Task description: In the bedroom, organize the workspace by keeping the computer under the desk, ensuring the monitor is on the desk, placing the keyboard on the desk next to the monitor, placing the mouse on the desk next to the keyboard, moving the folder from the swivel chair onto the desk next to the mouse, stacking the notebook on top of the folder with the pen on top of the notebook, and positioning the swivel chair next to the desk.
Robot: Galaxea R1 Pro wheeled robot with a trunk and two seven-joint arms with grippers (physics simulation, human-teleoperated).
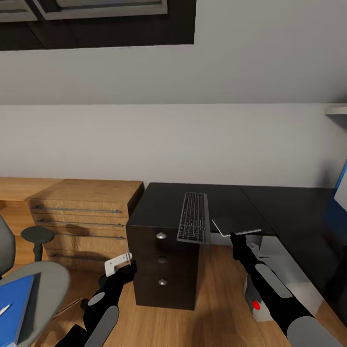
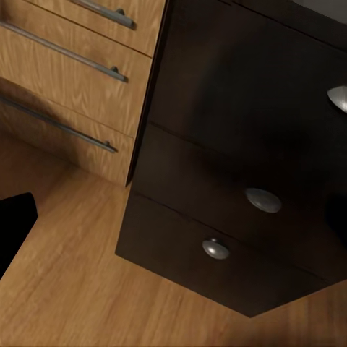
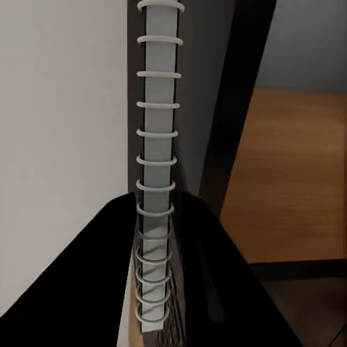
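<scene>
The grey notebook (image 1: 235, 225) hovers level at the front edge of the black desk (image 1: 284, 207), with my right gripper (image 1: 234, 236) shut on its near edge. The right wrist view shows its spiral binding (image 3: 157, 173) clamped between the dark fingers (image 3: 87, 289). Just left of it, the dark keyboard (image 1: 193, 217) lies on the desk, its near end overhanging the drawers. My left gripper (image 1: 118, 264) hangs low before the black drawer unit (image 1: 163, 270) (image 2: 238, 181). The blue folder (image 1: 14, 308) and the pen (image 1: 4, 309) lie on the swivel chair (image 1: 46, 282).
A light-wood drawer unit (image 1: 84, 214) (image 2: 79, 79) stands left of the desk. The computer (image 1: 258, 299), its red light on, sits on the floor under the desk. At the right edge are a pale panel (image 1: 341, 193) and the blue back panel (image 1: 333, 217).
</scene>
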